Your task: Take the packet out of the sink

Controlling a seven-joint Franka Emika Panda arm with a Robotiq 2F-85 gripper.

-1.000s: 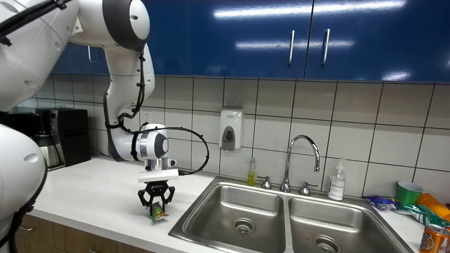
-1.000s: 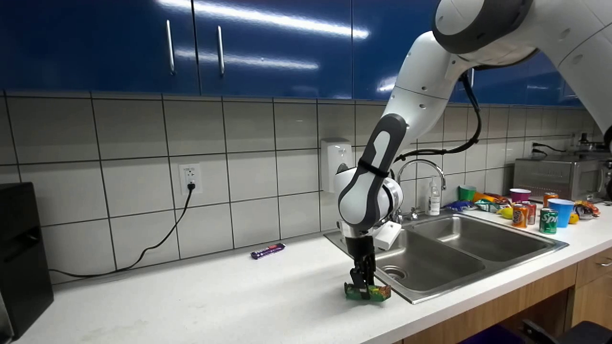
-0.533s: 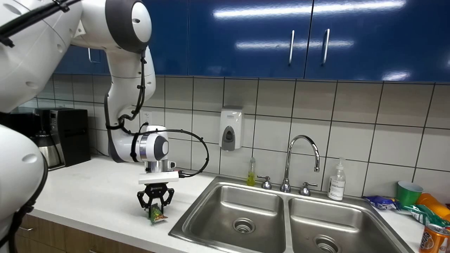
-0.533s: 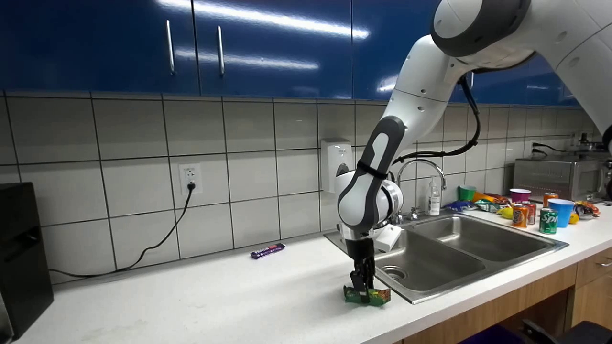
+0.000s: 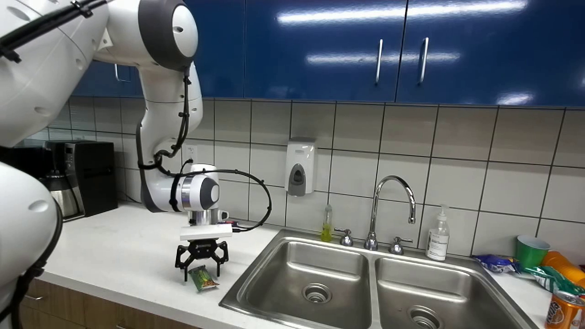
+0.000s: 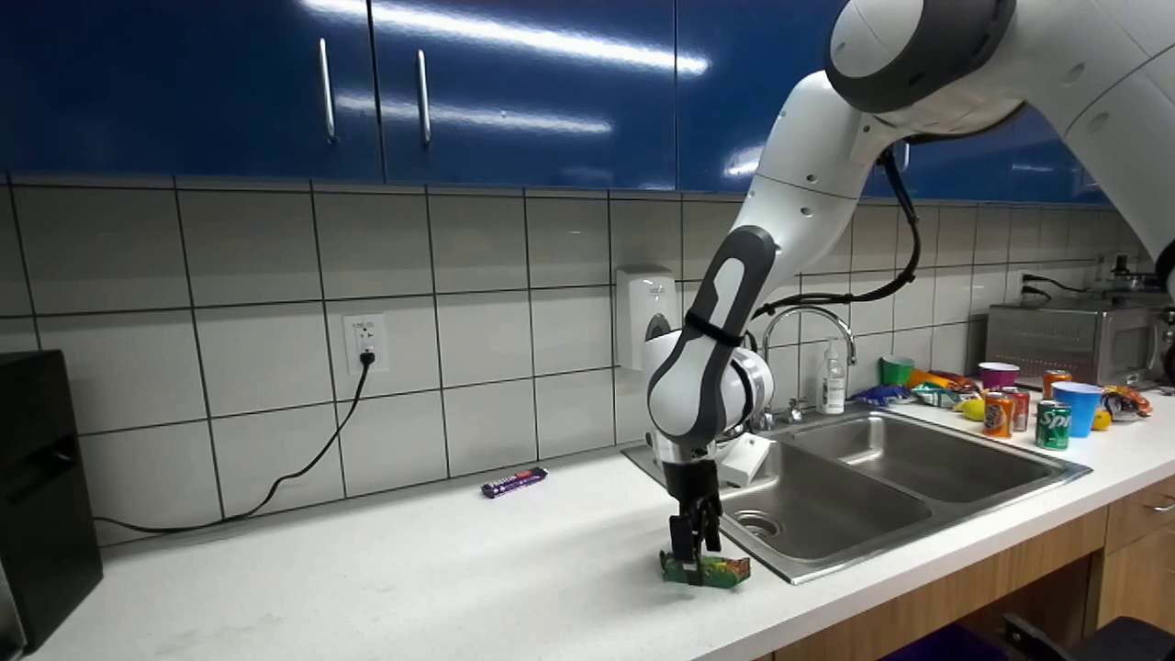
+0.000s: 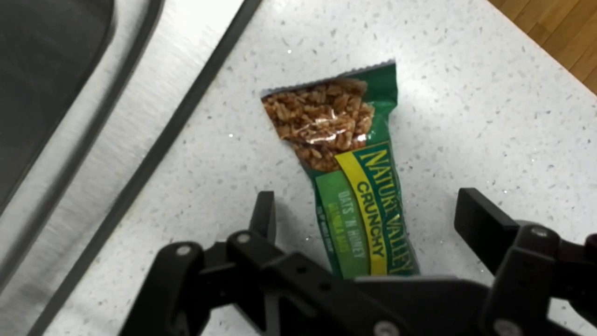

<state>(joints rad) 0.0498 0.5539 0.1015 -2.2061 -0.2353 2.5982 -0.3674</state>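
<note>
The packet, a green granola bar wrapper with a yellow band, lies on the white counter (image 5: 137,256) beside the sink, outside it. It shows in both exterior views (image 5: 204,279) (image 6: 723,571) and in the wrist view (image 7: 354,182). My gripper (image 7: 366,200) is open, pointing down over the packet, one finger on each side with a gap to the wrapper. The packet's near end is hidden behind the gripper's body in the wrist view. The steel sink (image 5: 373,292) has two basins; in an exterior view, no object shows in their visible parts.
A purple bar (image 6: 514,482) lies by the tiled wall. The faucet (image 5: 374,210) and a soap bottle (image 5: 438,237) stand behind the sink. Cans, cups and wrappers, among them a green can (image 6: 1053,425), sit beyond it. A black appliance (image 5: 87,176) stands at the counter's far end.
The fingers have spread apart and let go of the packet, which now rests on the counter. Before that, the gripper stayed at about the same height with the packet held.
</note>
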